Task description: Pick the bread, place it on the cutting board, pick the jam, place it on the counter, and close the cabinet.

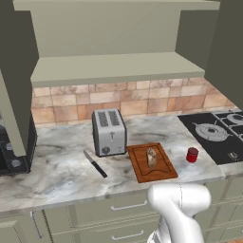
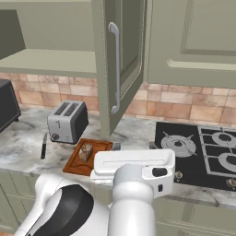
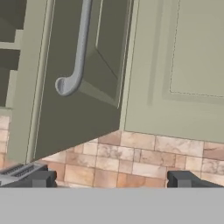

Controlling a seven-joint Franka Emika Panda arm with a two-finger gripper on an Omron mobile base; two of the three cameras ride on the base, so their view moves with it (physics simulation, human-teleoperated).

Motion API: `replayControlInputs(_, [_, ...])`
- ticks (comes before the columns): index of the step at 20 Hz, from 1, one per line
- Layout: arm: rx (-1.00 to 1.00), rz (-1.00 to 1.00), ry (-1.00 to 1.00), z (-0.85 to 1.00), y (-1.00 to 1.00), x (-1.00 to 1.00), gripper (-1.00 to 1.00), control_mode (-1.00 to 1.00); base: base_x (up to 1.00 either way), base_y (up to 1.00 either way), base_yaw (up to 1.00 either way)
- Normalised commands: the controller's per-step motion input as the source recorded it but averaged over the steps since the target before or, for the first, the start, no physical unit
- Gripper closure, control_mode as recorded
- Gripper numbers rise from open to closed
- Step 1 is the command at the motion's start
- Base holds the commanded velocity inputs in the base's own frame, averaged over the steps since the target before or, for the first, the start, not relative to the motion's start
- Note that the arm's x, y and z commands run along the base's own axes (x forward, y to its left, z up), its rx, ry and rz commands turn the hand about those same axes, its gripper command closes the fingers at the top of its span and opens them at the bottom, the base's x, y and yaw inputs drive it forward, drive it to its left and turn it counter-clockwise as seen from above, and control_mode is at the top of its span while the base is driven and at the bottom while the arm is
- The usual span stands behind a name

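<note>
The bread (image 1: 151, 157) lies on the cutting board (image 1: 144, 168), just right of the toaster. The red jam (image 1: 191, 154) stands on the counter (image 1: 61, 173) between the board and the stovetop. The cabinet (image 1: 118, 69) above hangs open, its shelf bare. In the right base view the bread (image 2: 85, 151) rests on the cutting board (image 2: 76, 165), and the cabinet door (image 2: 129, 55) swings out over the counter (image 2: 23, 147). My gripper (image 3: 113, 180) is open and holds nothing. It faces the open cabinet door (image 3: 74, 113) below its silver handle (image 3: 78, 54), some way off.
A silver toaster (image 1: 108, 132) and a black-handled knife (image 1: 95, 164) sit left of the board. A black stovetop (image 1: 216, 135) lies to the right, and a dark microwave (image 1: 14, 152) at the far left. A closed neighbouring cabinet (image 3: 179, 61) hangs right of the open door.
</note>
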Motion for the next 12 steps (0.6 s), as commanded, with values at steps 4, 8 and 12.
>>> replayControlInputs(4, [0.0, 0.01, -0.02, 0.17, 0.0, -0.02, -1.0, -1.0, 0.0, 0.0, 0.0])
replayControlInputs(8, [0.0, 0.02, -0.01, 0.13, 0.0, -0.07, -1.0, -1.0, 0.0, 0.0, 0.0])
replayControlInputs(12, [0.0, 0.03, -0.01, 0.11, 0.0, -0.11, -1.0, -1.0, 0.0, 0.0, 0.0])
